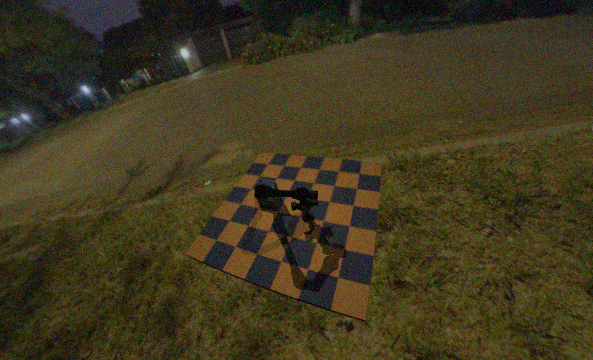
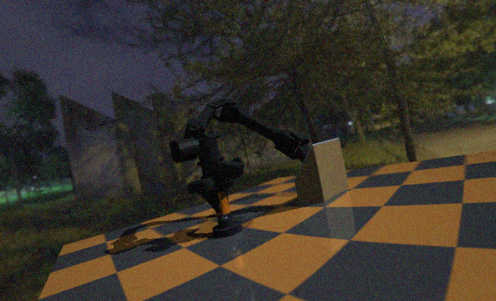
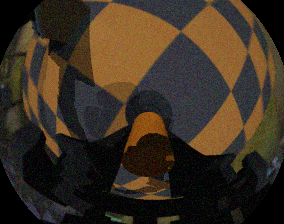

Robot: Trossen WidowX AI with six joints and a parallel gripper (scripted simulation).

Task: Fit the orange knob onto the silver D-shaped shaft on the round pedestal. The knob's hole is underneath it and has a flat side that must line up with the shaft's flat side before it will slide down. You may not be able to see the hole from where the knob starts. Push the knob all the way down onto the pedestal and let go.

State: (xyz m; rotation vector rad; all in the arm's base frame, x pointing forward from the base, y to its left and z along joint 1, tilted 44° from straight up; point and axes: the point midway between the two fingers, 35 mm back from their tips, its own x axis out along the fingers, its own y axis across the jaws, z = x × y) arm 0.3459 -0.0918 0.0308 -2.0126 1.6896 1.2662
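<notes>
The orange knob (image 2: 223, 203) (image 3: 147, 126) is upright between the fingers, with a dark shadow across part of it in the wrist view. My gripper (image 2: 221, 200) (image 3: 148, 130) is shut on it and points down; it is small and dark in the top view. The round dark pedestal (image 2: 231, 229) (image 3: 155, 101) stands on the checkered surface below the knob. No pale piece of the shaft (image 2: 225, 217) shows between the knob's lower end and the pedestal. Whether the shaft's tip is inside the hole cannot be told. The knob's hole and both flat sides are hidden.
A pale block (image 2: 334, 169) stands by the arm's base, right of the pedestal in the exterior view. The black arm (image 2: 260, 127) (image 1: 283, 193) arches over from there. Its shadows fall across the orange and dark checkered surface (image 1: 356, 240) (image 2: 419, 226), which has grass around it.
</notes>
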